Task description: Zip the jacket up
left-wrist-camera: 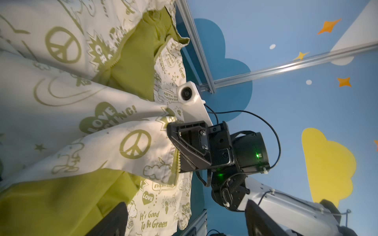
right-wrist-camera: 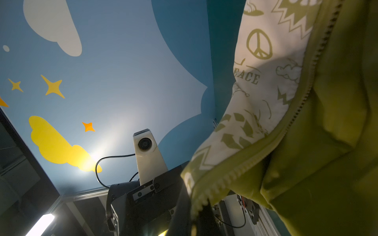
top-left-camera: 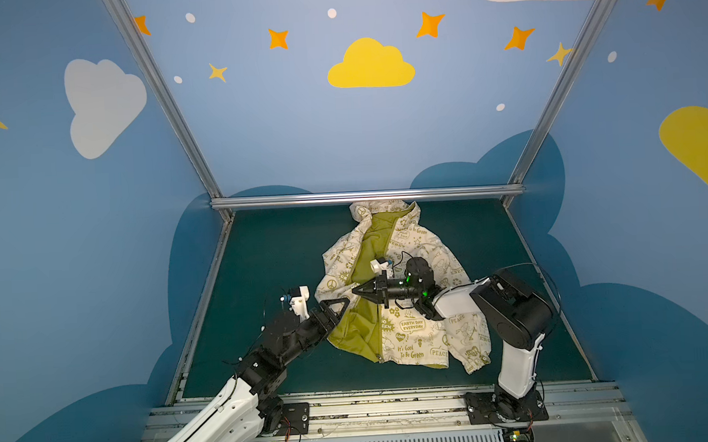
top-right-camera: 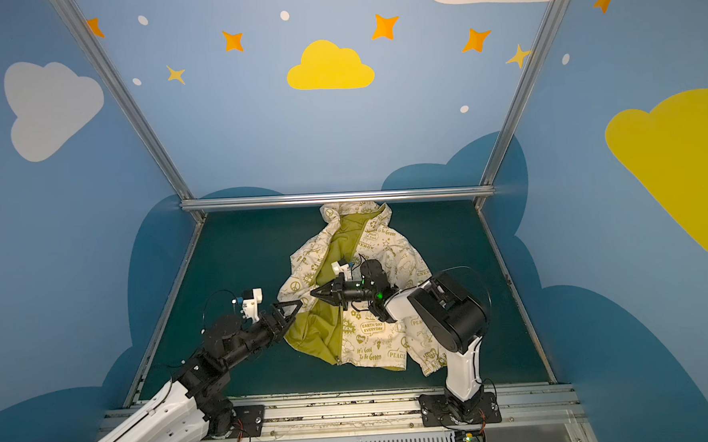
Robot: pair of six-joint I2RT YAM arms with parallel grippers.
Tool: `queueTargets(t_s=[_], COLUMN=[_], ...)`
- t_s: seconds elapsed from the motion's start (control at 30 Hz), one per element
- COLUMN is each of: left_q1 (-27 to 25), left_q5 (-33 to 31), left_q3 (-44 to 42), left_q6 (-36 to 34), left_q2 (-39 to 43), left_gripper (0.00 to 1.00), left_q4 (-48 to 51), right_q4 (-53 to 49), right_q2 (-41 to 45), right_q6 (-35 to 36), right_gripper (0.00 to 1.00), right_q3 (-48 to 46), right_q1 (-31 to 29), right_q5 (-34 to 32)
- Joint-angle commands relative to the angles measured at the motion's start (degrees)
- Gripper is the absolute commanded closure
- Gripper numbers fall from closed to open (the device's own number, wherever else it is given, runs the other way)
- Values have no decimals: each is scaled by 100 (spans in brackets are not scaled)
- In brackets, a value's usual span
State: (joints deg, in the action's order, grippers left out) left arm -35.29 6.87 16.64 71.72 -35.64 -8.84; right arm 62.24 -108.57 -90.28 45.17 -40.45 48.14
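Although the jacket (top-left-camera: 416, 339) lies spread on the dark green table (top-left-camera: 262, 256) with its hood toward the back rail, we judge the task barely begun: the front gapes, the lime lining (top-left-camera: 368, 246) shows from collar almost to hem, and the two halves remain to be brought together. Our right gripper (top-left-camera: 358, 290) is pressed shut on one front edge, holding it raised. Our left gripper (top-left-camera: 343, 304) stands spread just beside that flap, gripping nothing. The zipper (right-wrist-camera: 302, 102) teeth here run unmeshed, and whether they join at the hem we cannot tell

place: robot test booth | signs: aluminium frame (top-left-camera: 367, 196), cloud-and-star wall panels (top-left-camera: 281, 142), green mat (top-left-camera: 263, 276), mounting rail (top-left-camera: 387, 409)
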Motion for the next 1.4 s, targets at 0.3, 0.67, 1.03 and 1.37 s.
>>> queueTargets(t_s=[0.3, 0.67, 1.03, 1.37], left_q1=[-22, -159, -460, -470], left_q5=[-434, -336, -436, -1168], left_q3=[-636, -645, -465, -519], left_q6=[762, 939, 952, 740], left_q2=[786, -140, -875, -586], left_gripper=[9, 8, 8, 10], left_q4=[-740, -2029, -2921, -3018], right_q4=[1841, 1845, 1845, 1845], right_q2=[-123, 19, 147, 387], right_q6=[-701, -737, -913, -956], right_gripper=[100, 100, 100, 100], right_q3=[-86, 16, 264, -18], right_q1=[-311, -551, -588, -664], right_q5=[-158, -446, -499, -579])
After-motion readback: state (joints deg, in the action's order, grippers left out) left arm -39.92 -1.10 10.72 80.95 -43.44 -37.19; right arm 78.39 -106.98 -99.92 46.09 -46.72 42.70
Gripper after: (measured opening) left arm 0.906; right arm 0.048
